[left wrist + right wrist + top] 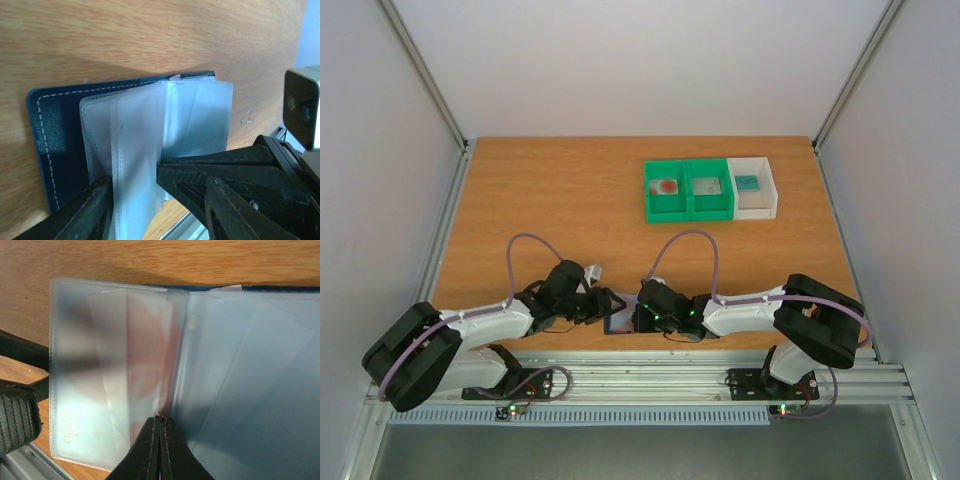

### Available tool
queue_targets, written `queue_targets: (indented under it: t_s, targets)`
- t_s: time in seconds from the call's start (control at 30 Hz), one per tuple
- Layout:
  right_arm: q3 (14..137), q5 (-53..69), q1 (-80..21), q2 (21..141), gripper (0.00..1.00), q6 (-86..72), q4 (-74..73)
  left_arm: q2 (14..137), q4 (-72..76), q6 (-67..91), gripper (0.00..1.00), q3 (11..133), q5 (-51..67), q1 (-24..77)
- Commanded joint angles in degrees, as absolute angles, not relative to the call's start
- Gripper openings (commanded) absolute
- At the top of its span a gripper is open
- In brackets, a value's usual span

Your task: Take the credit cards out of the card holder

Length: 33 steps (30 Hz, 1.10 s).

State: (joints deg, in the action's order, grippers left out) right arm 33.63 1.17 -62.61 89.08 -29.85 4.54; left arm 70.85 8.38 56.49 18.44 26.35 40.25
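While working on the card holder (618, 323), spread open at six o'clock on the table (550, 200) between both arms, appears to be at the step of baring a pocket, with nothing drawn out of this holder yet. Shows, in the right wrist view, a reddish credit card (145, 355) tucked inside a frosted sleeve (85, 390), at nine o'clock from the fold. Has the right gripper (160, 422) with fingers pressed together, tips at the fold of the sleeves; cannot tell whether nipping a leaf or merely pinning it. Has the left gripper (134, 175) with jaws apart, straddling one upright sleeve leaf (140, 135); cannot tell whether touching it, nor whether on the leaf carrying the card. Probably calls next for closing the left fingers on the card's own edge rather than on plastic alone, then sliding it toward the pocket mouth while pinning the holder down with the right. Leaves the bins (688, 214) at one o'clock, well apart, seemingly for drop-off.
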Motion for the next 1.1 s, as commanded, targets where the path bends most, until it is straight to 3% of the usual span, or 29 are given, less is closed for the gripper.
queue_targets:
  t_s: [0.0, 0.33, 0.43, 0.63, 0.83, 0.97, 1.07]
  targets:
    - [32.4, 0.87, -62.31, 91.04, 0.01, -30.41, 3.69, 68.96, 11.36, 56.24, 0.47, 18.28, 27.47, 40.61]
    - [31.23, 1.32, -62.33, 89.31, 0.07, -30.22, 5.7, 65.13, 6.61, 55.67, 0.13, 18.92, 26.28, 40.52]
    - [31.05, 1.32, -62.31, 89.0, 0.08, -30.31, 5.68, 65.31, 5.87, 55.31, 0.16, 19.33, 26.12, 40.63]
    - [30.86, 1.19, -62.31, 89.34, 0.02, -30.37, 5.71, 65.16, 5.21, 55.37, 0.31, 19.84, 26.03, 40.77]
    - [30.41, 0.79, -62.33, 89.33, 0.01, -30.5, 5.88, 64.11, 3.69, 55.08, 0.21, 20.2, 25.51, 40.89]
    - [30.36, 0.94, -62.31, 89.39, 0.01, -30.48, 6.05, 62.92, 2.69, 55.1, 0.35, 20.54, 24.99, 41.19]
    - [29.88, 0.77, -62.31, 89.11, 0.01, -30.56, 6.87, 62.3, 2.3, 55.32, 0.39, 20.87, 24.74, 41.38]
